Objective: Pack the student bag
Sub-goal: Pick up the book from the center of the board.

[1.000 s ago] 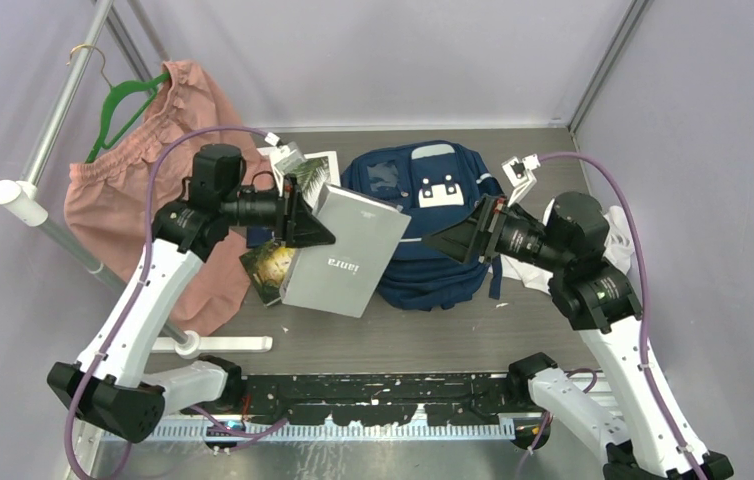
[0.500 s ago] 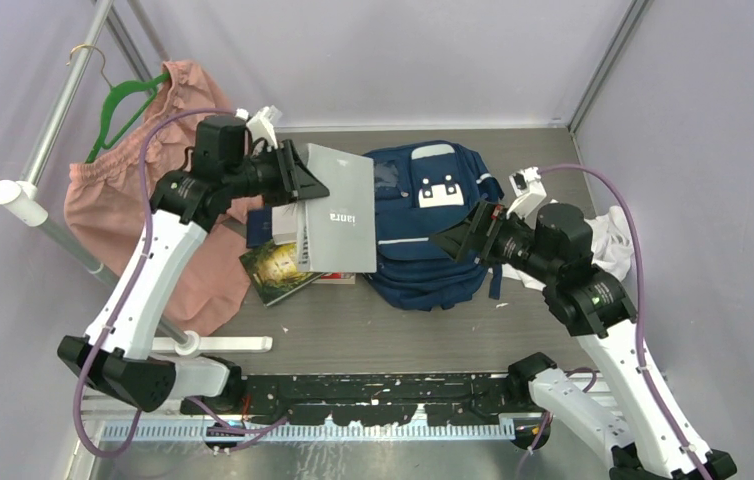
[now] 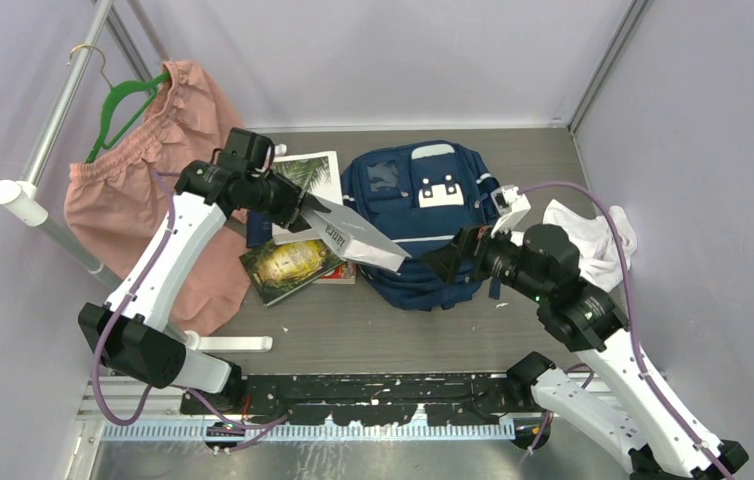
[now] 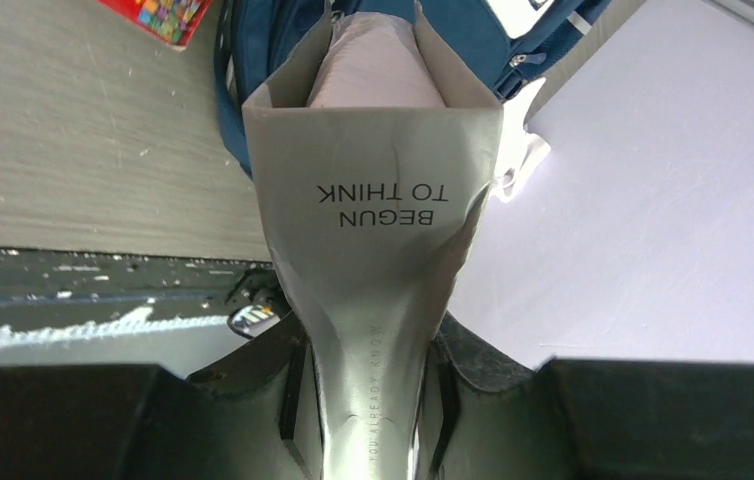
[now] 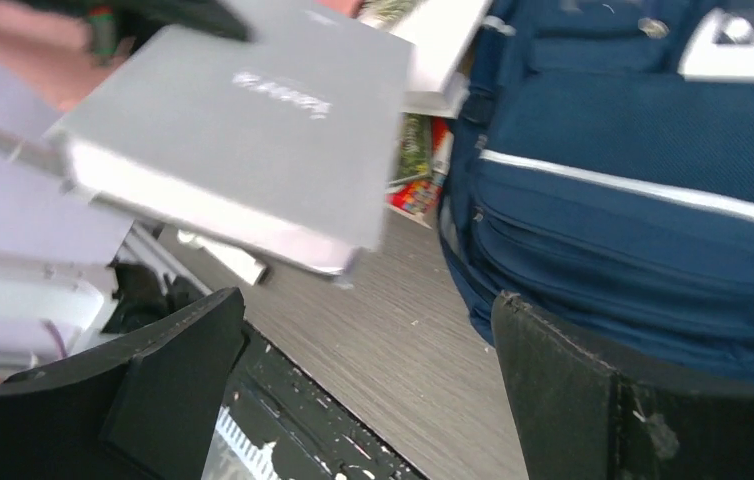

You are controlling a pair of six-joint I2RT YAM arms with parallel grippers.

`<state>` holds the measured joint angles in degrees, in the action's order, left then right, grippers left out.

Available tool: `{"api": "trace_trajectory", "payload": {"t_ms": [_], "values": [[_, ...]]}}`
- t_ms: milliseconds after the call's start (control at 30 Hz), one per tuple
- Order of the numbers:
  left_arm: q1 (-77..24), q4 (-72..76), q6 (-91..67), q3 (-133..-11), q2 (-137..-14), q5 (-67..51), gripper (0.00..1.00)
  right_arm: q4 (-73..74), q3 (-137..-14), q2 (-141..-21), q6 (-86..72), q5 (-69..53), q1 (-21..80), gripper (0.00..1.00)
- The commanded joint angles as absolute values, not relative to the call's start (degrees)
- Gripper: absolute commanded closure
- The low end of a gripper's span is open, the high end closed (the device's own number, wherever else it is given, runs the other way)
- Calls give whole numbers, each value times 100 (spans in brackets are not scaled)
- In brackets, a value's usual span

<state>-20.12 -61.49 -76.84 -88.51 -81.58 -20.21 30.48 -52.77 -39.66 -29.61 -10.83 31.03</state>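
The navy student bag lies flat mid-table, white patch up; it also shows in the right wrist view and the left wrist view. My left gripper is shut on a grey hardcover book, held in the air and tilted nearly edge-on over the bag's left side. In the left wrist view my left gripper pinches the book at its spine. My right gripper is open and empty at the bag's near edge; in its own view the right gripper has wide-apart fingers, and the book hangs ahead.
Books lie left of the bag, among them a green-gold one and a white palm-cover one. Pink shorts hang on a green hanger from the rack at left. A white cloth lies right of the bag.
My left gripper has turned the grey book from flat-facing to nearly edge-on and lowered it. My right gripper has come lower at the bag's near edge.
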Motion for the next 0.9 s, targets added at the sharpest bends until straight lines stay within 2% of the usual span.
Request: {"api": "trace_trajectory", "payload": {"t_ms": [0, 400, 700, 867], "values": [[-1985, -5875, -8622, -8598, -8103, -2532, 100, 2042, -5368, -3760, -1798, -920, 3828, 0], [-1978, -5894, -8622, -8612, -8057, -2522, 100, 1262, -5310, -4917, 1005, 1777, 6352, 0], [-1978, -5952, -8178, -8856, -8188, -2744, 100, 193, -5072, -5529, 2129, 2509, 6424, 1], [-1979, -5937, -8038, -8850, -8201, -2876, 100, 22, -5119, -5854, 2401, 2422, 6432, 3]]}}
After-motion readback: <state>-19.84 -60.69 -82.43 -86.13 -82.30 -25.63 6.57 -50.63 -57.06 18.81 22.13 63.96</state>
